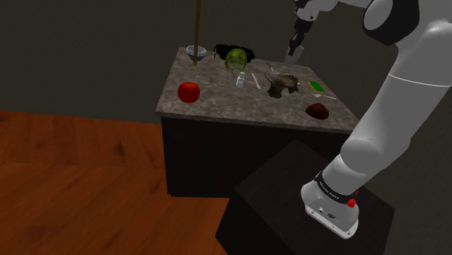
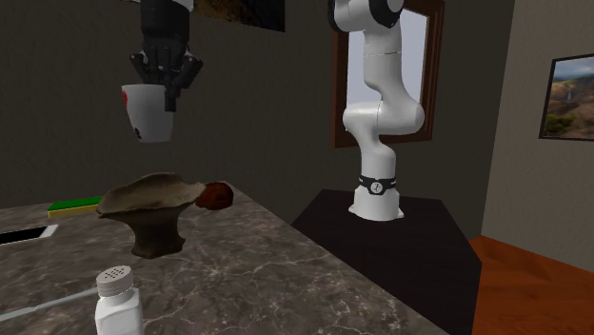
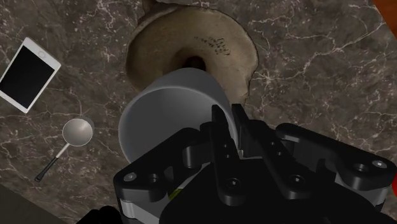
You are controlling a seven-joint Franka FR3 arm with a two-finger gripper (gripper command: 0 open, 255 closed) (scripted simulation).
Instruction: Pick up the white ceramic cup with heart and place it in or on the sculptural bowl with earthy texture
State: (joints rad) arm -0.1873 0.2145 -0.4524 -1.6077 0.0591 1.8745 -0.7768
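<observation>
bowl [image 3: 224, 56] rim pt. behind cup [image 3: 167, 108]

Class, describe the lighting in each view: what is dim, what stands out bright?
Shoulder view: dim throughout, the counter top paler than its dark front. Second exterior view: the white cup catches light against a dark wall. Wrist view: evenly lit, the black hand darkest.

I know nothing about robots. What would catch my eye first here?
The black claw hangs in the air, clasping the rim of a white cup with a red mark, above a rough, earthy pedestal bowl on the dark marbled counter. Next comes the tall white arm rising from its dark box, then a bright red apple at the counter's left in the shoulder view.
</observation>
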